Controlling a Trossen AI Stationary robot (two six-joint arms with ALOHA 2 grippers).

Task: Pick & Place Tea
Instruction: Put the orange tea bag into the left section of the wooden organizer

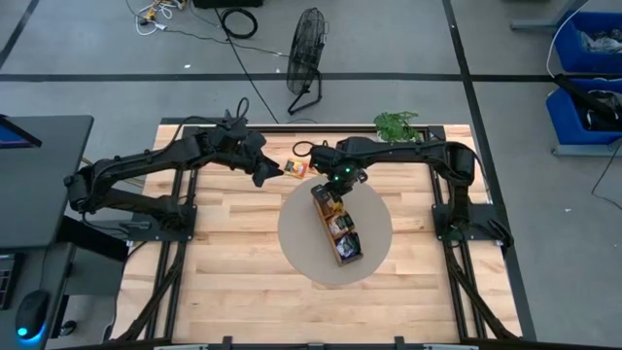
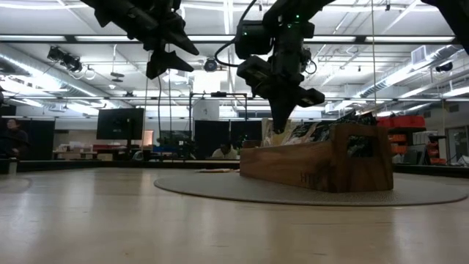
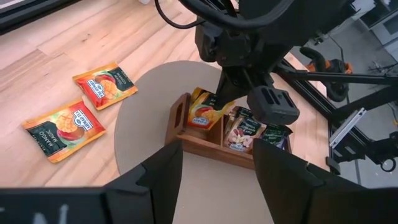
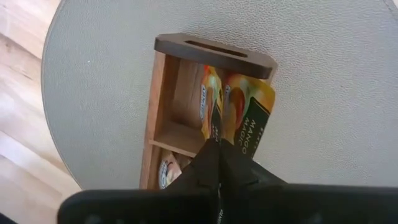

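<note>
A long wooden tray (image 1: 346,257) lies on a round grey mat (image 1: 299,243); its compartments hold sachets. My right gripper (image 4: 217,147) points down over the tray's far end compartment (image 4: 180,93), shut on an orange-yellow tea sachet (image 4: 247,115) that stands in it beside another orange one (image 4: 208,99). Two more orange sachets (image 3: 104,84) (image 3: 62,127) lie flat on the wooden table beyond the mat. My left gripper (image 3: 217,158) is open and empty, held high left of the tray's far end (image 1: 275,173). My right gripper pinches the orange sachet's upper edge (image 4: 225,138) between its two shut fingers, from above, pointing down. The sachet hangs upright below the fingers, its lower part inside the tray's end compartment and leaning toward the tray's side wall. What its lower edge rests on is hidden.
The tray's other compartments hold darker sachets (image 3: 244,127). A small green plant (image 1: 397,124) stands at the table's far edge. Bare wooden table lies toward the near edge (image 1: 243,292). A floor fan (image 1: 307,49) stands beyond the table.
</note>
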